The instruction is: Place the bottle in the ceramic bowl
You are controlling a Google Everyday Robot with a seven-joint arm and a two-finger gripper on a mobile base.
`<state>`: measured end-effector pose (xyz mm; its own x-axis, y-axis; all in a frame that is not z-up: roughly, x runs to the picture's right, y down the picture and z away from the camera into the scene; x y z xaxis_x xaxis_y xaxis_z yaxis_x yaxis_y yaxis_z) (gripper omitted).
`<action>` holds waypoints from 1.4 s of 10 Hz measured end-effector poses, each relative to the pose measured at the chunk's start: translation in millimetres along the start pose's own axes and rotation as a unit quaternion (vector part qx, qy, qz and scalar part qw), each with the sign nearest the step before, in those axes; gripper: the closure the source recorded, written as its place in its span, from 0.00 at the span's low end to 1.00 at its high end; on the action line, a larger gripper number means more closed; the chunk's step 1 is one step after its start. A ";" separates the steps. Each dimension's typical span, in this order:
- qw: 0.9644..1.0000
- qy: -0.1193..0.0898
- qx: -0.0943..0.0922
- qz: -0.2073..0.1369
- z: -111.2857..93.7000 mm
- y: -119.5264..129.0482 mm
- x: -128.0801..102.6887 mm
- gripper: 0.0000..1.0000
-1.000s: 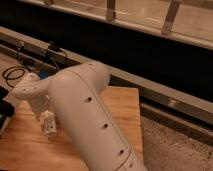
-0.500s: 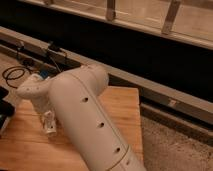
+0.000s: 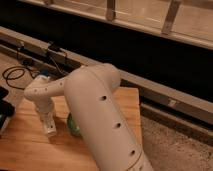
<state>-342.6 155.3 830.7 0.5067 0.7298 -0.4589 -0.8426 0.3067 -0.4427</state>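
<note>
My white arm fills the middle of the camera view. Its wrist hangs down at the left over the wooden table [image 3: 30, 145]. The gripper [image 3: 49, 128] is at the wrist's lower end, close above the tabletop. A small white shape there may be the bottle; I cannot tell it from the gripper. A sliver of the green ceramic bowl [image 3: 73, 126] shows just right of the gripper. The arm hides most of the bowl.
A black cable [image 3: 15, 75] coils on the floor at the far left, beside a small blue object [image 3: 44, 73]. A dark object [image 3: 5, 107] sits at the table's left edge. A metal rail [image 3: 165, 95] runs behind the table. Speckled floor [image 3: 175, 145] lies to the right.
The wrist and gripper have barely moved. The green edge of the bowl has come into view beside them.
</note>
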 end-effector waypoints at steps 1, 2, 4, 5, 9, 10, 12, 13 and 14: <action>1.000 -0.023 -0.012 -0.010 -21.2 8.4 -1.5 0.93; 0.999 -0.038 -0.022 -0.016 -38.5 15.1 -2.2 0.98; 0.994 -0.093 -0.032 -0.035 -93.0 27.2 -13.1 1.00; 0.992 -0.112 -0.031 -0.039 -112.2 31.2 -17.9 1.00; 0.986 -0.162 -0.018 -0.031 -160.0 21.5 -37.5 1.00; 0.986 -0.162 -0.019 -0.032 -160.1 23.8 -37.3 1.00; 0.986 -0.163 -0.018 -0.027 -160.0 20.1 -37.7 1.00; 0.986 -0.166 -0.015 -0.019 -159.8 18.2 -37.3 1.00; 0.985 -0.171 -0.011 0.003 -160.0 6.3 -34.1 1.00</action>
<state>-336.1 34.6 720.3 0.4075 0.8959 -0.1769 -0.8392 0.2910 -0.4595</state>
